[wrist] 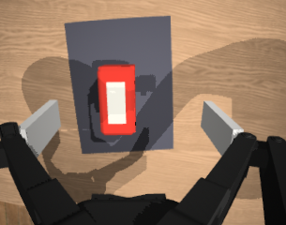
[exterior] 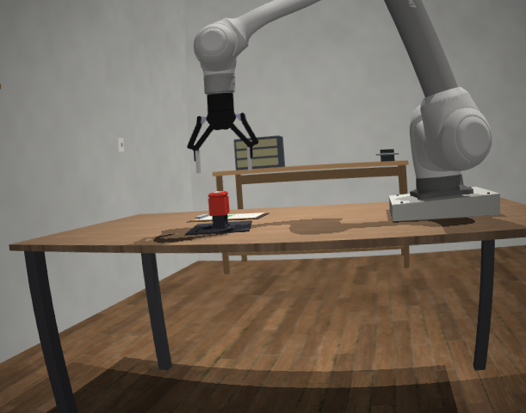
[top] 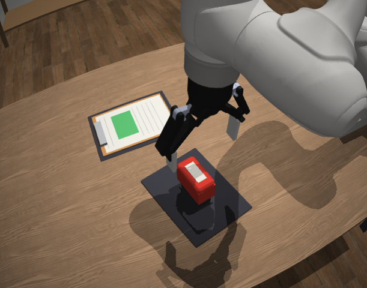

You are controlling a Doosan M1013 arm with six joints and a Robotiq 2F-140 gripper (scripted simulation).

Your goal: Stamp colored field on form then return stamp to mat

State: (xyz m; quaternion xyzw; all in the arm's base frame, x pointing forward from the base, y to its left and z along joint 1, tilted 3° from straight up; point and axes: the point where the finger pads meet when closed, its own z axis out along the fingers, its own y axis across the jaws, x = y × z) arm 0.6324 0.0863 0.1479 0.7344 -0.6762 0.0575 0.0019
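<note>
A red stamp (top: 196,183) with a white label on top stands upright on a dark mat (top: 196,195) on the wooden table. It also shows in the exterior view (exterior: 218,208) and in the wrist view (wrist: 116,99). My gripper (top: 203,145) hangs well above the stamp, wide open and empty, with the stamp below and between its fingers in the wrist view (wrist: 130,127). In the exterior view the gripper (exterior: 222,163) is clearly higher than the stamp. A clipboard with a form (top: 130,123) lies beyond the mat. The form has a green field (top: 124,124).
The arm's base (exterior: 443,205) is bolted on the table's right side. A second table (exterior: 312,170) with a small drawer box (exterior: 258,151) stands behind. The arm's shadow falls over the mat and the table.
</note>
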